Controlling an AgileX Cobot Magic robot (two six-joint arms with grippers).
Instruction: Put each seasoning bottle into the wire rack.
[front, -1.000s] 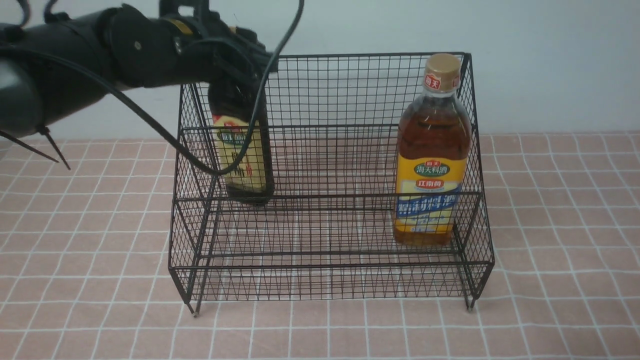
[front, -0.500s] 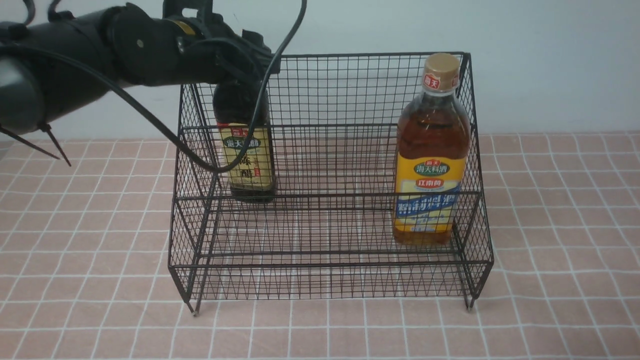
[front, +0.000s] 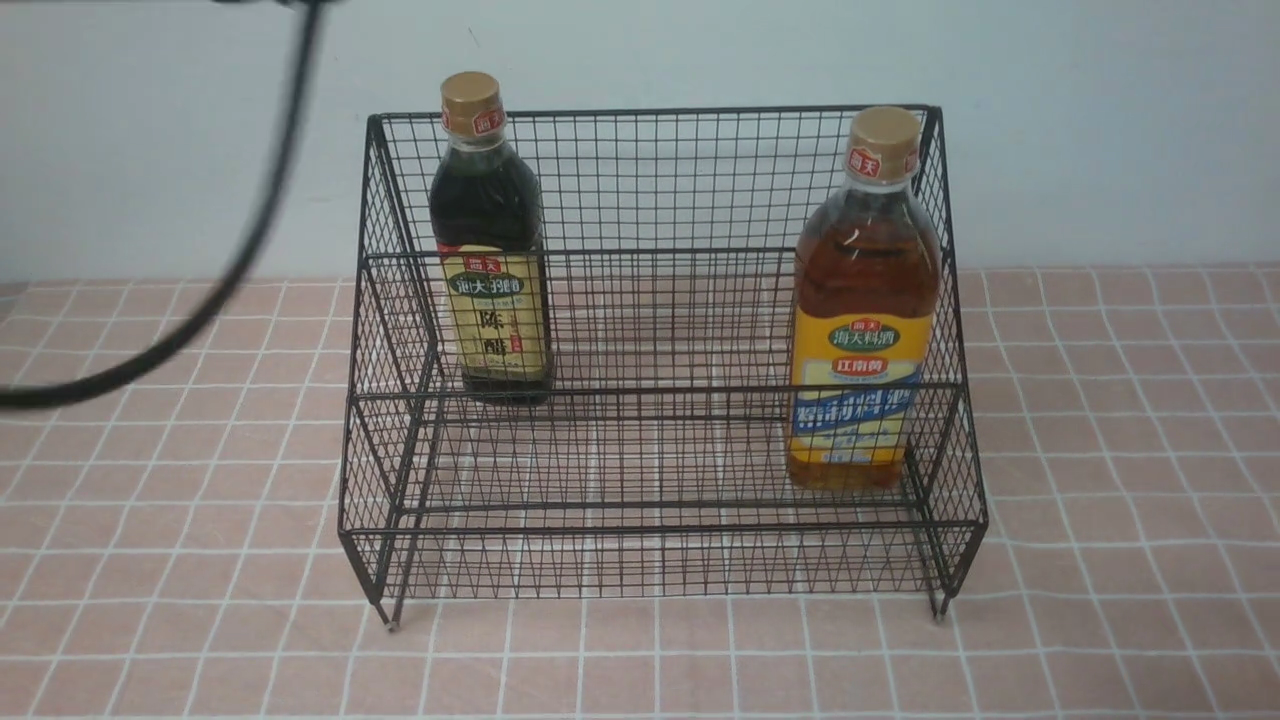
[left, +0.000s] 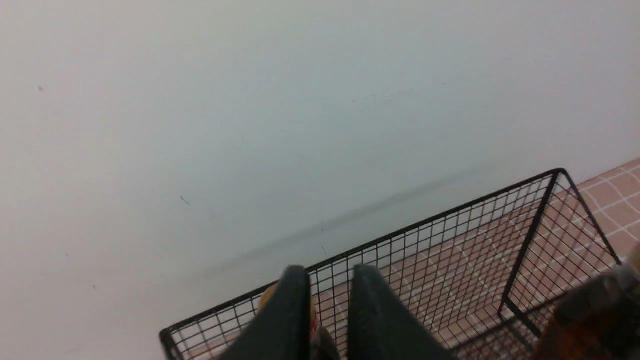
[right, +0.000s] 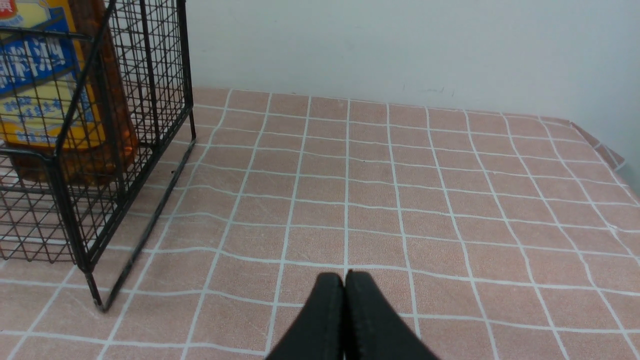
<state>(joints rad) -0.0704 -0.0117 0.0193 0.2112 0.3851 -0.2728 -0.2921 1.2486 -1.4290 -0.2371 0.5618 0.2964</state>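
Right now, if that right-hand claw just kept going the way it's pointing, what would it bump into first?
Probably the tiled tabletop. The right gripper angles down toward bare tiles, with the wire rack off to one side of its line. Depth is hard to judge.

Robot body, visible parts. Left end effector (left: 327, 320): two matte black, tapered, wedge-shaped fingers (left: 280, 320) with smooth faces. Right end effector (right: 345, 320): the same black tapered pair. Cable (front: 240, 240): thick, black, round-sectioned, curving from 12 toward 9 o'clock in the front view.

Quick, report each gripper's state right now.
Left gripper: narrow gap between the fingers, holding nothing; fully shut or not cannot be told.
Right gripper: shut, empty, above the tiled tabletop.
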